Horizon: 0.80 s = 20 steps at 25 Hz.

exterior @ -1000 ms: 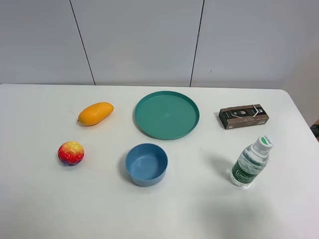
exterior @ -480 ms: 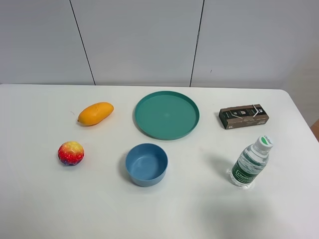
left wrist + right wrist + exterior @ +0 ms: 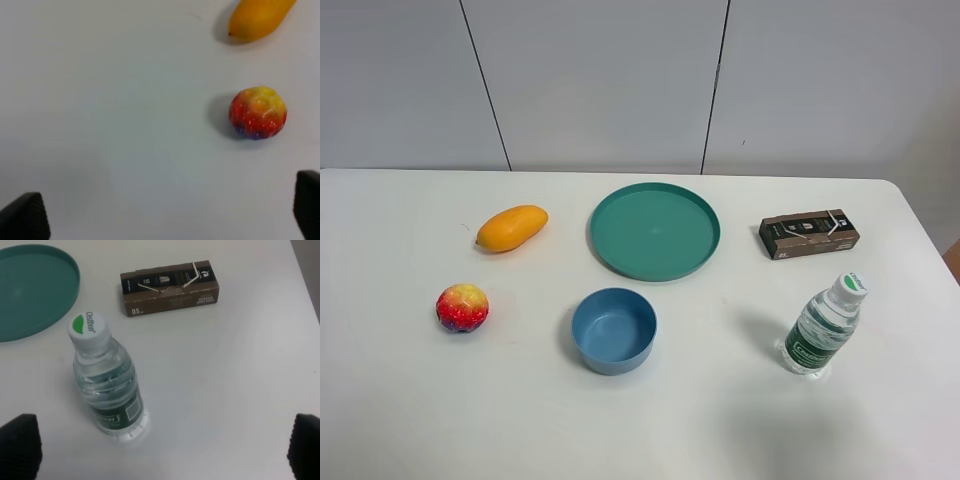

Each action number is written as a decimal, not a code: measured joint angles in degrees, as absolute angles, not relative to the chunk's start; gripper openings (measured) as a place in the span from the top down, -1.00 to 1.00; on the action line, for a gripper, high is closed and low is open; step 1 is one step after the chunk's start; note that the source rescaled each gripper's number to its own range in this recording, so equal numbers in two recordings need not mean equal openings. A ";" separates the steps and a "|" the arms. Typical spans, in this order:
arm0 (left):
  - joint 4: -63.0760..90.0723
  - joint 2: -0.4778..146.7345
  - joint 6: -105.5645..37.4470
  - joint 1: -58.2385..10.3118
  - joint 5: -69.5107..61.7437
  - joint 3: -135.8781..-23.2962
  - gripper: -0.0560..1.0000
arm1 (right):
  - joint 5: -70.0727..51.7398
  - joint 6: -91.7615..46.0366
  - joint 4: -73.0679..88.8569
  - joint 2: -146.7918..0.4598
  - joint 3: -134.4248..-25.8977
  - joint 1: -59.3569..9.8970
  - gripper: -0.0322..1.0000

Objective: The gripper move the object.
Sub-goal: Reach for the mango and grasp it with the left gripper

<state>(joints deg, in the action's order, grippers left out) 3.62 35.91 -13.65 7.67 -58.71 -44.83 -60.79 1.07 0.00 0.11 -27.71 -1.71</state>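
The orange-yellow mango (image 3: 512, 228) lies on the white table (image 3: 420, 400) at the back left. It also shows at the edge of the left wrist view (image 3: 260, 19). My left gripper (image 3: 165, 220) is open and empty; only its two black fingertips (image 3: 22, 217) show, wide apart, well short of the mango. My right gripper (image 3: 161, 450) is open and empty too, with black fingertips (image 3: 17, 445) either side of the water bottle's area. Neither gripper shows in the exterior high view.
A round red-yellow-purple ball fruit (image 3: 462, 307) lies in front of the mango. A blue bowl (image 3: 614, 330) sits mid-front and a teal plate (image 3: 654, 230) behind it. A brown box (image 3: 809, 234) and a water bottle (image 3: 823, 326) stand at the right.
A small dark shape at the far right edge of the exterior high view has gone out of view. Nothing on the table has moved.
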 joint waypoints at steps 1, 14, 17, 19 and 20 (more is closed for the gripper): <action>4.32 39.16 -15.40 7.67 -58.71 -46.49 -1.00 | -60.79 1.07 0.00 0.11 -27.71 -1.71 -1.00; 12.08 72.49 -38.81 5.49 -58.16 -67.31 -1.00 | -60.79 1.07 0.00 0.11 -27.71 -1.71 -1.00; 13.91 78.34 -44.48 3.02 -58.04 -69.94 -1.00 | -60.79 1.07 0.00 0.11 -27.71 -1.71 -1.00; 16.05 81.76 -46.18 1.72 -57.97 -71.85 -1.00 | -60.79 1.07 0.00 0.11 -27.71 -1.71 -1.00; 17.25 83.63 -46.54 1.27 -57.94 -72.89 -1.00 | -60.79 1.07 0.00 0.11 -27.71 -1.71 -1.00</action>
